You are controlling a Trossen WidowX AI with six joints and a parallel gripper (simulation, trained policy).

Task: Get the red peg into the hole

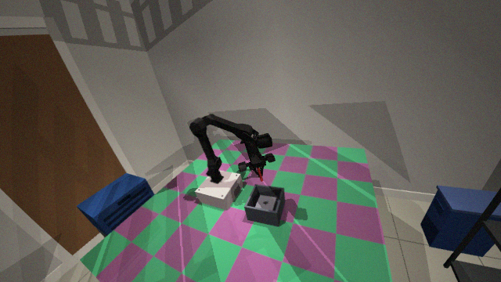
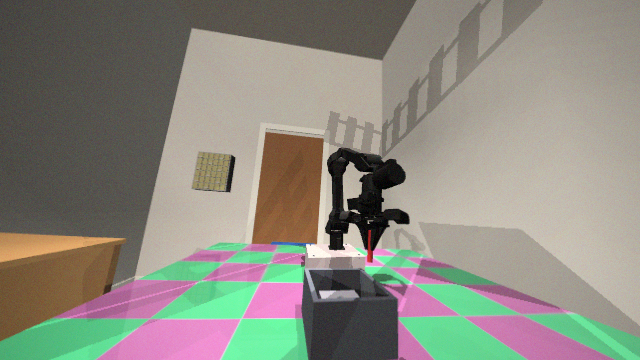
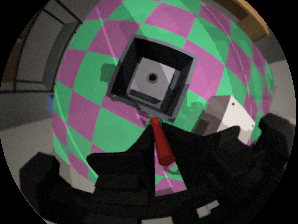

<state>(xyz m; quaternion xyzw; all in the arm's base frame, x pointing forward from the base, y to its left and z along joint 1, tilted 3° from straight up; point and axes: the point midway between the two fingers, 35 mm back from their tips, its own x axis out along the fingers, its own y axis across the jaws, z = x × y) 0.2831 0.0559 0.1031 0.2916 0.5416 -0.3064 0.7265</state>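
The red peg [image 1: 260, 175] [image 2: 369, 250] [image 3: 162, 142] is gripped in the hand [image 1: 258, 169] [image 2: 370, 245] [image 3: 156, 126], its lower end jutting below the fingertips, above the worktop [image 1: 313, 219] [image 2: 280, 300] [image 3: 80, 75]. Beyond the hand, and lower, sits the open box [image 1: 263, 216] [image 2: 354, 325] [image 3: 114, 82]. Too low a crossing could knock the peg on its near wall; a lean or a slip in the grip could leave the tip on the plate [image 1: 261, 201] [image 2: 339, 295] [image 3: 165, 72], beside the hole [image 1: 265, 202] [image 3: 153, 77].
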